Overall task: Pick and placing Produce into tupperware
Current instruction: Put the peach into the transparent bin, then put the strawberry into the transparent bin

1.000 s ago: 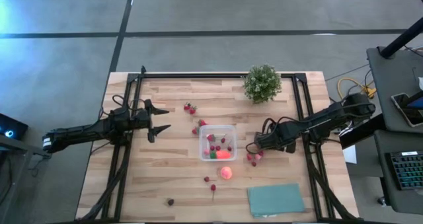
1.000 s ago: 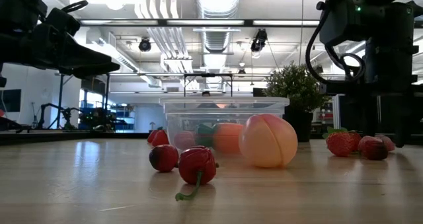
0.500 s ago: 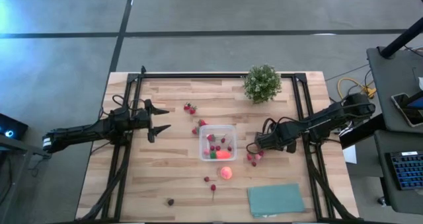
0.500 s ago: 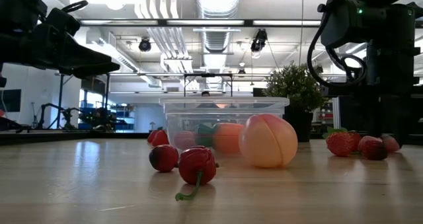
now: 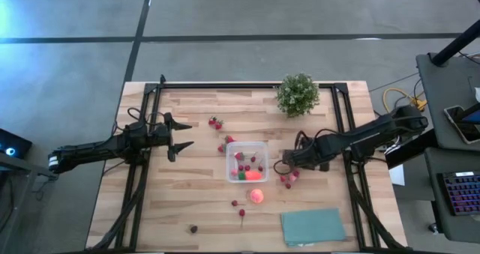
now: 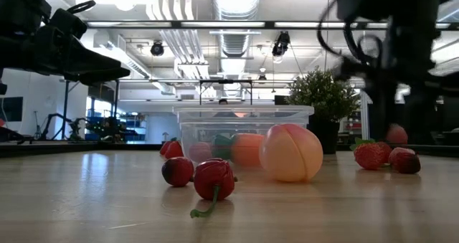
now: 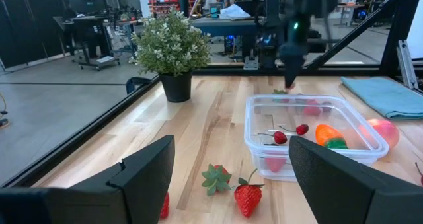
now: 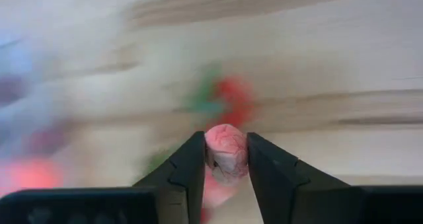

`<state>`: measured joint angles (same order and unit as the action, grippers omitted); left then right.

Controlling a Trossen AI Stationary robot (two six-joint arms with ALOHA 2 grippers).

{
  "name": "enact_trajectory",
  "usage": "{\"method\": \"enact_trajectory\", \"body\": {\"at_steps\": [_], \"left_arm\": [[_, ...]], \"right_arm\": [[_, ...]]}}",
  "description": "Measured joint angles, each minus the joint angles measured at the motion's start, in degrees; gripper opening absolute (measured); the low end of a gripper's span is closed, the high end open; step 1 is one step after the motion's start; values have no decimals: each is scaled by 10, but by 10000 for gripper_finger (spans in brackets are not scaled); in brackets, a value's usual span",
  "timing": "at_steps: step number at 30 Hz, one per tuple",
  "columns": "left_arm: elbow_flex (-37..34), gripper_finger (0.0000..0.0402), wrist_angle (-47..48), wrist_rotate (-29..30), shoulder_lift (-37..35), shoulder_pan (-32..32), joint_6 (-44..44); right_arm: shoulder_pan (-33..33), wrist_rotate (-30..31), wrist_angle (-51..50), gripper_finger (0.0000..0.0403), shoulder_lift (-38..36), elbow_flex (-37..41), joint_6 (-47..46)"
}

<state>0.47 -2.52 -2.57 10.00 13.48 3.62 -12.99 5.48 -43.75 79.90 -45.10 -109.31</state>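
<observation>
The right gripper (image 8: 225, 159) has its two dark fingers (image 8: 187, 168) pressed close on a small pink-red piece of produce (image 8: 226, 151), which sits between the tips and is lifted off the table. In the low view this same pink piece (image 6: 396, 134) hangs above the wood, under the blurred dark arm. From above, the right gripper (image 5: 280, 165) stands some way to the right of the tupperware (image 5: 263, 155), over and just behind a little group of strawberries (image 5: 288, 179) that lie on the table near it.

The tupperware is a clear square box near the middle of the table (image 5: 187, 201). Inside it I can see an orange-red piece with a green end (image 5: 248, 174) and some small red pieces. In the left wrist view, cherries (image 7: 289, 133) with stems also lie in it. Just in front of the container, touching nothing, is the peach-like ball (image 5: 256, 196). Two small red pieces (image 5: 238, 207) lie near the ball, and one dark piece (image 5: 193, 228) lies well apart, near the front edge. More strawberries (image 5: 216, 123) are on the other side of the box, toward the left arm.

The left gripper (image 5: 182, 138) waits over the left part of the table, well apart from the container, with its fingers (image 7: 340, 181) spread wide and holding nothing.

A green potted plant (image 5: 297, 94) stands at the far edge, and a teal cloth (image 5: 313, 225) lies flat at the near right corner.
</observation>
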Motion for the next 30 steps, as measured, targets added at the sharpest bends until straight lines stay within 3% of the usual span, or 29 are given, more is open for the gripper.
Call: {"method": "enact_trajectory", "body": {"at_steps": [8,11,14,17,22,30], "left_arm": [[0,283,0,0,0,0,0],[0,283,0,0,1,0,0],[0,283,0,0,0,0,0],[0,283,2,0,0,0,0],[0,283,0,0,0,0,0],[0,283,0,0,0,0,0]], "right_arm": [[21,12,198,100,39,-124,225],[49,16,200,100,93,-179,279],[78,-36,201,100,160,-232,332],[94,-69,189,100,222,-286,361],[97,-21,51,110,286,-387,402],[97,22,-49,190,336,-502,460]]}}
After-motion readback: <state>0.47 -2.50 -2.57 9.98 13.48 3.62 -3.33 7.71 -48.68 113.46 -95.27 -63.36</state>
